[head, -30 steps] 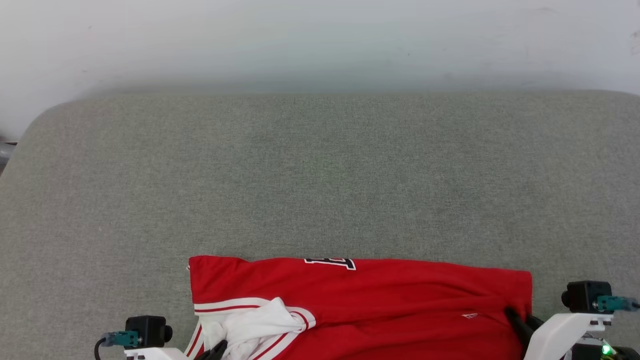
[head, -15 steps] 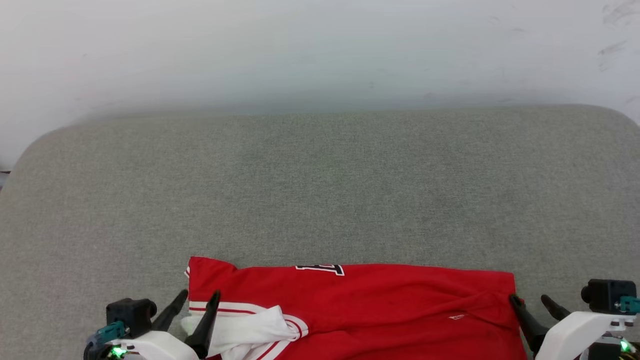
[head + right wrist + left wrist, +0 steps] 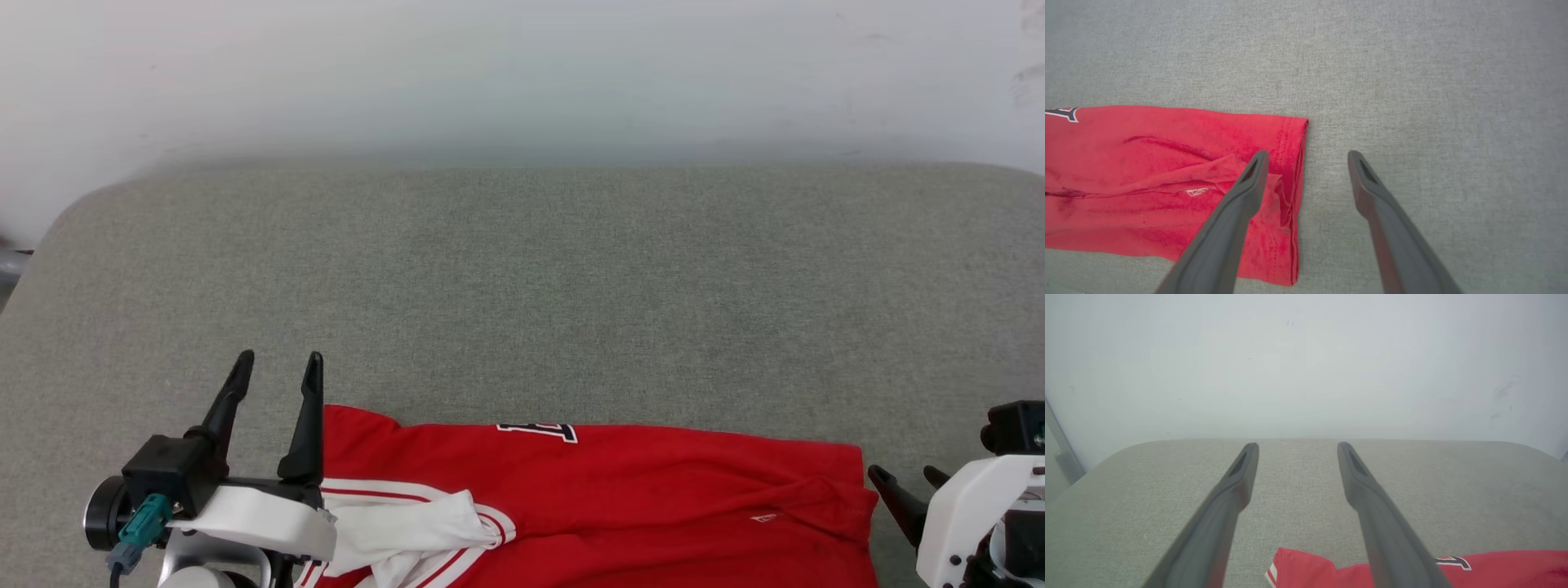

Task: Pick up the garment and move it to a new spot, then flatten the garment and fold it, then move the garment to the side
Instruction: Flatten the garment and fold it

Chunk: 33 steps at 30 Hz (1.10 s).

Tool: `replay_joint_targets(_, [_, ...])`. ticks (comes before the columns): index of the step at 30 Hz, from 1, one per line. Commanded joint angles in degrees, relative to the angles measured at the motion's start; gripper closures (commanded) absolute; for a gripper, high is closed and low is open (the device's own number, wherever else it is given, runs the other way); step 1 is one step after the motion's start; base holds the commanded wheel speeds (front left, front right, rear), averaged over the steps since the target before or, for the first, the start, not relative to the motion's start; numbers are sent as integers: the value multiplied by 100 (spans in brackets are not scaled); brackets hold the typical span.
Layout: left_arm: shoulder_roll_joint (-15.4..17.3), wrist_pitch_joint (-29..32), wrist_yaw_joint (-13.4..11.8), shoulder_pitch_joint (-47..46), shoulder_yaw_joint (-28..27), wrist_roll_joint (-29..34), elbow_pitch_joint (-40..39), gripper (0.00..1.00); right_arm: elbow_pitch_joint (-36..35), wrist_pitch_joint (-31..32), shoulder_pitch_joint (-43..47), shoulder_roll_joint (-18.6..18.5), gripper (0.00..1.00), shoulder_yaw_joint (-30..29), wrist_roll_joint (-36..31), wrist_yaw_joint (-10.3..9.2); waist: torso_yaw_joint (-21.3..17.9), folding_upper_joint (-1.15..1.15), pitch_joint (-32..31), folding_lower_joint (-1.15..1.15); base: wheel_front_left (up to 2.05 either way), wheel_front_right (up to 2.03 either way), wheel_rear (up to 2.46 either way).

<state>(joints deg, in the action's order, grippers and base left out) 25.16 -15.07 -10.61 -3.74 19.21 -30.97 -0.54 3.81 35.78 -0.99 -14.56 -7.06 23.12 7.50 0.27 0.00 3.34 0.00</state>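
1. A plain white wall (image 3: 522,73) at the back, and in front of it a table (image 3: 522,286) topped in grey fabric, with rounded far corners.
2. The garment (image 3: 653,490) lies along the table's near edge, a little right of the middle.
3. It is doubled over into a long red band, and its long axis runs left to right, parallel to that near edge.
4. The sleeve end points to the table's left side: a bunched white sleeve (image 3: 408,523) with red-and-white striped trim sits there.
5. The stitched hem (image 3: 1296,196) points to the table's right side.
6. Black white-outlined lettering (image 3: 539,430) peeks out at the fold line, on the side facing the far edge.
7. The left gripper (image 3: 279,359) is released, fingers spread wide with nothing between them, pointing toward the far edge just over the garment's far left corner.
8. The right gripper (image 3: 902,472) is released too, near the table's near right corner. In the right wrist view one finger crosses the hem and the other is over bare grey fabric. It does not touch the cloth.
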Motion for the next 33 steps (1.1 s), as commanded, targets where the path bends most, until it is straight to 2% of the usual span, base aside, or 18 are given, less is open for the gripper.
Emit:
replay_joint_targets(1, [-140, -10, 34, 65, -180, 221, -126, 0, -21, 109, -118, 7, 0, 13, 9, -3, 93, 0, 135, 0, 0, 0, 0])
replay_joint_targets(6, [-428, -11, 204, 117, -458, 671, -233, 0, 190, 352, -204, 130, 0, 125, 10, -3, 261, 0, 426, 0, 0, 0, 0])
replay_joint_targets(15, [-863, -11, 623, 74, -750, 993, -29, 0, 913, 609, -218, 441, 0, 564, 267, 7, 452, 0, 705, 0, 0, 0, 0])
replay_joint_targets(16, [-899, -11, 662, 74, -784, 1009, 8, 0, 945, 613, -236, 458, 60, 596, 305, 7, 459, 0, 703, 0, 0, 0, 0])
replay_joint_targets(17, [-928, -11, 708, 65, -811, 1033, 54, 0, 968, 582, -243, 447, 97, 602, 324, 8, 471, 0, 692, 0, 0, 0, 0])
replay_joint_targets(18, [-950, -11, 753, 56, -832, 1069, 96, 0, 978, 565, -263, 430, 100, 613, 339, 8, 475, 0, 675, 0, 0, 0, 0])
replay_joint_targets(24, [-1045, -12, 935, 109, -932, 1276, 313, 0, 809, 434, -401, 202, 100, 577, 429, -3, 457, 0, 453, 0, 0, 0, 0])
replay_joint_targets(32, [-1111, -12, 973, 277, -1058, 1424, 416, 0, 419, 502, -421, -87, 100, 362, 442, -4, 342, 0, 185, 0, 0, 0, 0])
replay_joint_targets(33, [-1138, -12, 969, 344, -1079, 1466, 433, 0, 334, 596, -336, -158, 100, 197, 391, -3, 302, 0, 113, 0, 0, 0, 0])
